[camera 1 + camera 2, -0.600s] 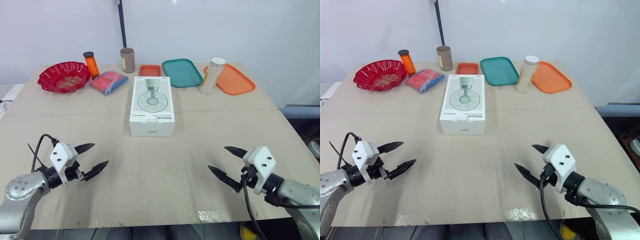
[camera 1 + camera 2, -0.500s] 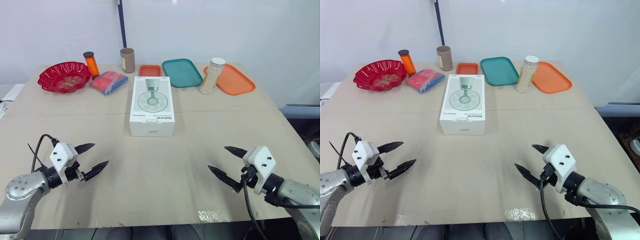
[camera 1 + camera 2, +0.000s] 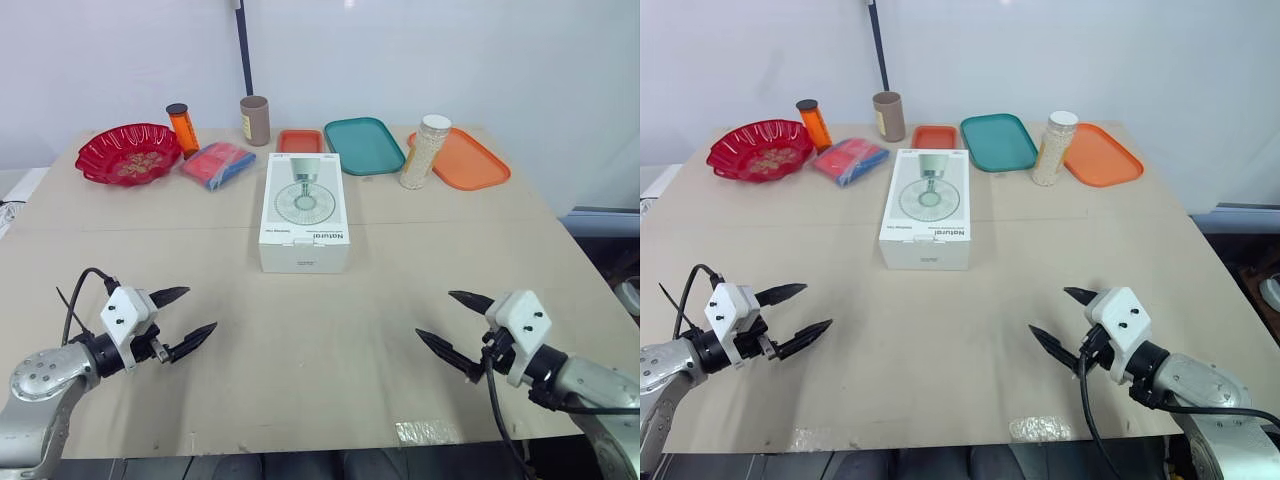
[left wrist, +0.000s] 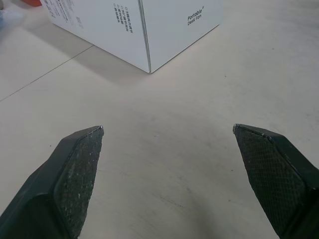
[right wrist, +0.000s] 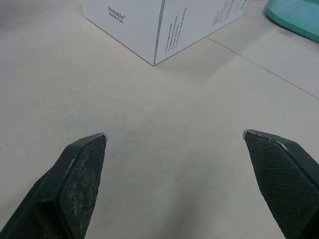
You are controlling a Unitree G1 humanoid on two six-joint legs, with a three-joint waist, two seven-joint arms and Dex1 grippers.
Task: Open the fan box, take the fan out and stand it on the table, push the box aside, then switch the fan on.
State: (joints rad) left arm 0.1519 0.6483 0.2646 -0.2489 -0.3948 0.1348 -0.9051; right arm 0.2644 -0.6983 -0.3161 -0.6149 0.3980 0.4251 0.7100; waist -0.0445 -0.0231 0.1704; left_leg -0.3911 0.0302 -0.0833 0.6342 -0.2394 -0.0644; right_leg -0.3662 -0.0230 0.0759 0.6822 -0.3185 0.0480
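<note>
One white fan box (image 3: 304, 210) lies flat, lid shut, mid-tabletop (image 3: 300, 345); the left gripper (image 3: 200, 308) and the right gripper (image 3: 435, 314) hover near the front edge, both spread wide and empty, well apart from the box, bare tabletop between; behind it sit three trays, small red tray (image 3: 300, 141), teal tray (image 3: 363, 146) and orange tray (image 3: 470, 160); one jar (image 3: 424, 152); one red bowl (image 3: 129, 153).
</note>
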